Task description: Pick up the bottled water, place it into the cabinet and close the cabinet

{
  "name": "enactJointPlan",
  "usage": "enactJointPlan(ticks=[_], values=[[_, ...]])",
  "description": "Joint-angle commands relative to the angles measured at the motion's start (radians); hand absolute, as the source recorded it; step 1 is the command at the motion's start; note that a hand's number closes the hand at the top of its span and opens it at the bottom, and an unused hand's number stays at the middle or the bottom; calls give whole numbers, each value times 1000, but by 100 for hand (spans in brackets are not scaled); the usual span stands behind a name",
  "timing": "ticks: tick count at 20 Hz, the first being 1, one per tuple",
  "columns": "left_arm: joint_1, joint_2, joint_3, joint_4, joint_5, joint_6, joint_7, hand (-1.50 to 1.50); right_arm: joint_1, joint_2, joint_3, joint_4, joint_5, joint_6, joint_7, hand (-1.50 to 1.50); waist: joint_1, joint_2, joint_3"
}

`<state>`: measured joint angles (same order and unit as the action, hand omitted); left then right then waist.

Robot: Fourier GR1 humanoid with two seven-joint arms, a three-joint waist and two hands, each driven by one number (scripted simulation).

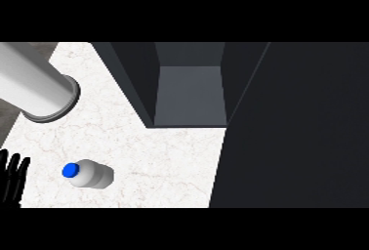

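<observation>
The bottled water (92, 174) is a small white bottle with a blue cap (70, 170). It sits on the white marble counter (166, 161) at the lower left, its cap facing left. The left hand (11, 178) shows at the left edge, just left of the bottle and apart from it, with its black fingers straight and pointing up, holding nothing. The dark cabinet (191, 93) stands open at the back, showing a grey inner floor. Its dark door (296, 127) swings out and fills the right side. The right hand shows nowhere.
A thick grey-white cylinder (36, 80) with a dark rim comes in from the top left corner and ends above the counter's back left. The counter's left edge borders a grey floor strip (6, 119).
</observation>
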<state>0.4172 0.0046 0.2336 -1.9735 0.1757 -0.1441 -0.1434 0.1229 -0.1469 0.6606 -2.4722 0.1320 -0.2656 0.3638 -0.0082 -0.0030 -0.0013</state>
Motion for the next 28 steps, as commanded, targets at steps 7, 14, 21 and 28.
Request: enactJointPlan(ticks=[7, 14, 21, 28], values=[[-61, -4, -44, 209, -68, 1, -116, -150, 28, -43, 60, -96, 148, -49, 36, -150, 1, 0, 1], [-161, -4, -73, 429, -97, 25, -243, -150, 57, -92, 84, -114, 142, -67, 8, -150, -3, 0, 1], [-201, -4, -60, 566, -131, 42, -338, -150, -23, -91, 29, -109, 132, -98, 53, -150, 2, 1, 0], [-285, -4, -79, 758, -114, 121, -453, -150, 1, -76, 98, -70, 140, -123, -15, -150, 2, 1, 1]])
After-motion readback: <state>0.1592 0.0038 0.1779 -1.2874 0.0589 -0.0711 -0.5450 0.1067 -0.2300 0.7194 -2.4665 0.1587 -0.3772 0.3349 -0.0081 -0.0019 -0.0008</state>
